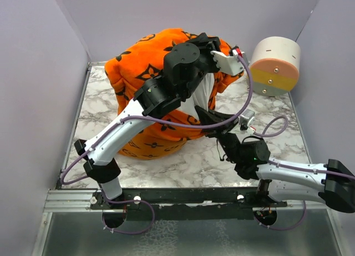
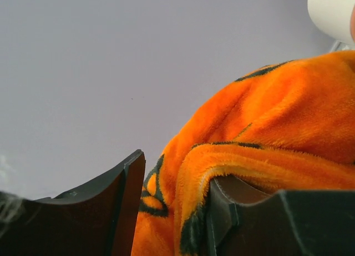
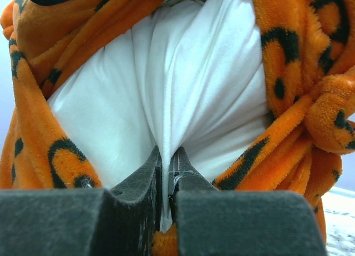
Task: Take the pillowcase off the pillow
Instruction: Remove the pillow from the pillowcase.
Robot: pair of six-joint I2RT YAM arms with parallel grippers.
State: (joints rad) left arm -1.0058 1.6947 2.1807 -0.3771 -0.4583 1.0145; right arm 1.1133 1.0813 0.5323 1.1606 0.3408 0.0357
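The pillowcase (image 1: 138, 73) is orange fleece with a black pattern and still covers most of the pillow. The white pillow (image 1: 201, 95) shows through the opening facing the right arm. My left gripper (image 1: 224, 60) is at the top of the opening. In the left wrist view (image 2: 176, 211) its jaws are part open, with a fold of the pillowcase hem (image 2: 249, 156) between them. My right gripper (image 1: 213, 121) is at the lower side of the opening. In the right wrist view (image 3: 168, 172) it is shut on a pinch of the pillow's white fabric (image 3: 188, 73), with the pillowcase (image 3: 288, 45) on both sides.
A white, orange and yellow cylinder (image 1: 274, 64) lies at the back right, close to the left gripper; its edge shows in the left wrist view (image 2: 333, 11). The marble table top (image 1: 199, 161) is ringed by lilac walls (image 1: 39, 73).
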